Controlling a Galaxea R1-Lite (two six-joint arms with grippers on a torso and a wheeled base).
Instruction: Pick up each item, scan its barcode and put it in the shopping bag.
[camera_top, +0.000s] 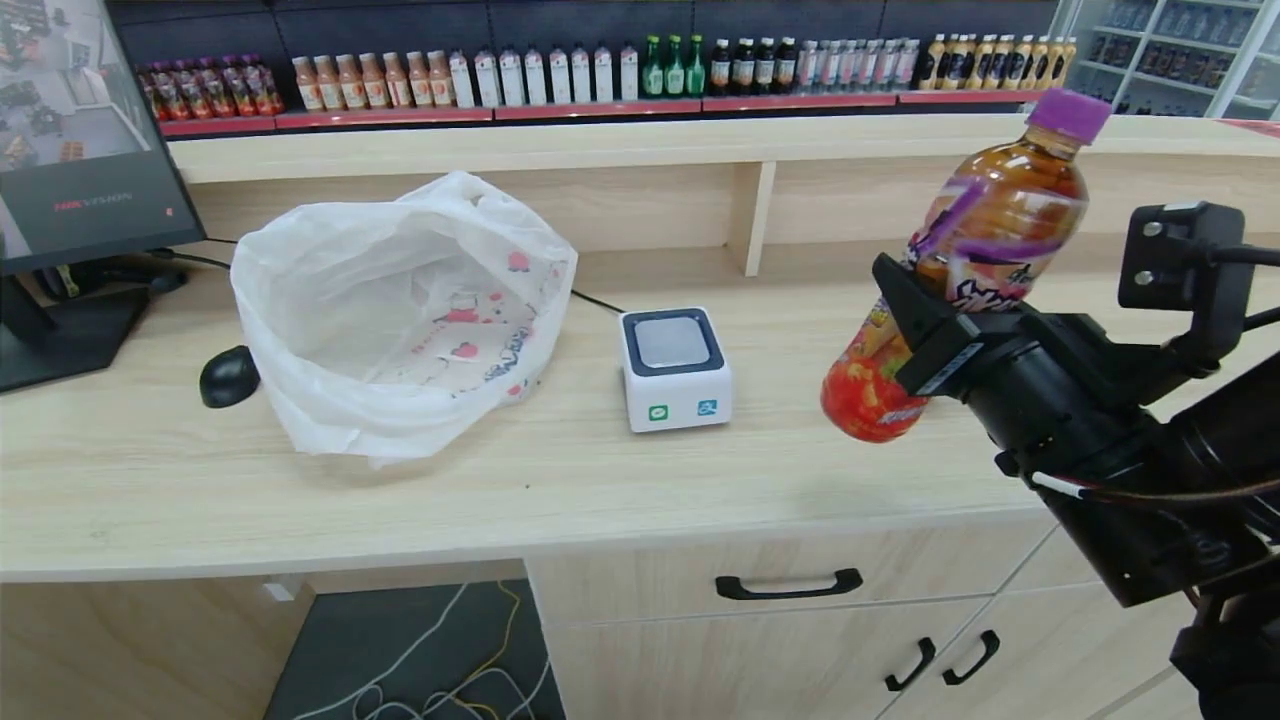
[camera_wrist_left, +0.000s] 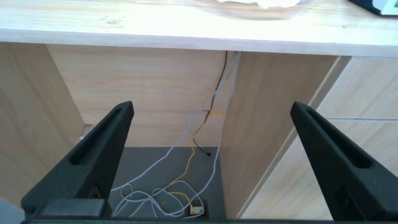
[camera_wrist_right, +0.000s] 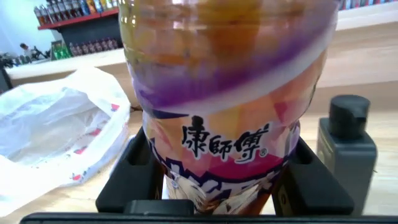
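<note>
A: Right gripper (camera_top: 938, 312) was clamped round the middle of the purple-capped tea bottle (camera_top: 1000, 215). The bottle hung above the counter (camera_top: 700, 470), tilted, cap toward 1 o'clock. Left gripper (camera_wrist_left: 211, 115) sat open higher than the counter edge.

B: Scanner (camera_top: 675, 365) lay at the bottle's 9 o'clock, with the shopping bag (camera_top: 400, 310) further along at 9. Barcode position could not be told. Judgement: roll the label toward the scanner window, bring it low and hold it steady.

Black Chinese characters mark the bottle (camera_wrist_right: 227, 140), and two small icons mark the scanner (camera_top: 675, 385).
</note>
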